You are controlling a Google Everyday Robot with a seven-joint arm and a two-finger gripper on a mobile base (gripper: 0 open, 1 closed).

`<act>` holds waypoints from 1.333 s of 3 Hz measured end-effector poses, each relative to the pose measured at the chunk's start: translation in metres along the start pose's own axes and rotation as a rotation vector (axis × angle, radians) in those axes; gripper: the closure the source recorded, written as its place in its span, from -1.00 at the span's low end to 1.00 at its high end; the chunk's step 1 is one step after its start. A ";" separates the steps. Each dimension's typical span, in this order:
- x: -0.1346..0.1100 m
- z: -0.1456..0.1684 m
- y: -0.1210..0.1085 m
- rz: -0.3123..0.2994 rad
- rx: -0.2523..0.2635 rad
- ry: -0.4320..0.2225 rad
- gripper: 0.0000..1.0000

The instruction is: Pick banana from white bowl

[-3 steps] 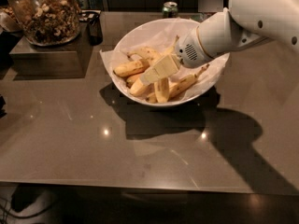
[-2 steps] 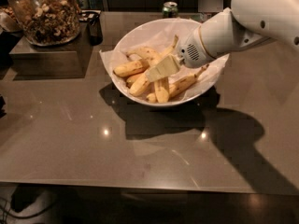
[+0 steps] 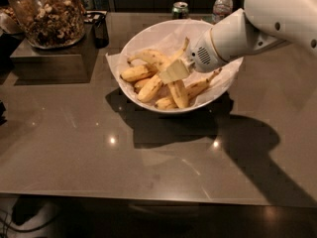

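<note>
The white bowl (image 3: 157,32), lined with white paper, stands at the back middle of the brown table and holds several yellow bananas. The thick, curved banana (image 3: 148,57) lies at the top left of the pile, with slimmer ones below and to the right of it. My gripper (image 3: 173,71) reaches in from the right on a white arm and sits low over the middle of the pile, touching the right part of the curved banana. A banana end (image 3: 185,44) sticks up right behind the gripper. The arm hides the bowl's right rim.
A glass jar of nuts (image 3: 44,14) stands on a dark box (image 3: 54,58) at the back left, with a black holder (image 3: 99,26) beside it. A green can (image 3: 180,9) and a water bottle (image 3: 222,4) stand behind the bowl. The table's front edge (image 3: 148,198) runs across the bottom.
The gripper has barely moved within the bowl. The banana end behind it has stayed in place. The bowl has not moved.
</note>
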State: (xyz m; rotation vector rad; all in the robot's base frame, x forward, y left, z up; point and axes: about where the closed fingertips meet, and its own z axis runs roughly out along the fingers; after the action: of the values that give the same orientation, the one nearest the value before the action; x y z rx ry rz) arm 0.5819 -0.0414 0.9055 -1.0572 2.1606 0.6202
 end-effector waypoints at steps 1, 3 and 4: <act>-0.008 -0.009 0.005 -0.031 -0.024 -0.031 1.00; -0.031 -0.089 0.035 -0.197 -0.186 -0.190 1.00; 0.002 -0.166 0.052 -0.183 -0.270 -0.226 1.00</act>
State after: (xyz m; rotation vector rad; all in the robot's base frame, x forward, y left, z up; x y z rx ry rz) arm 0.4820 -0.1213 1.0235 -1.2445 1.7974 0.9152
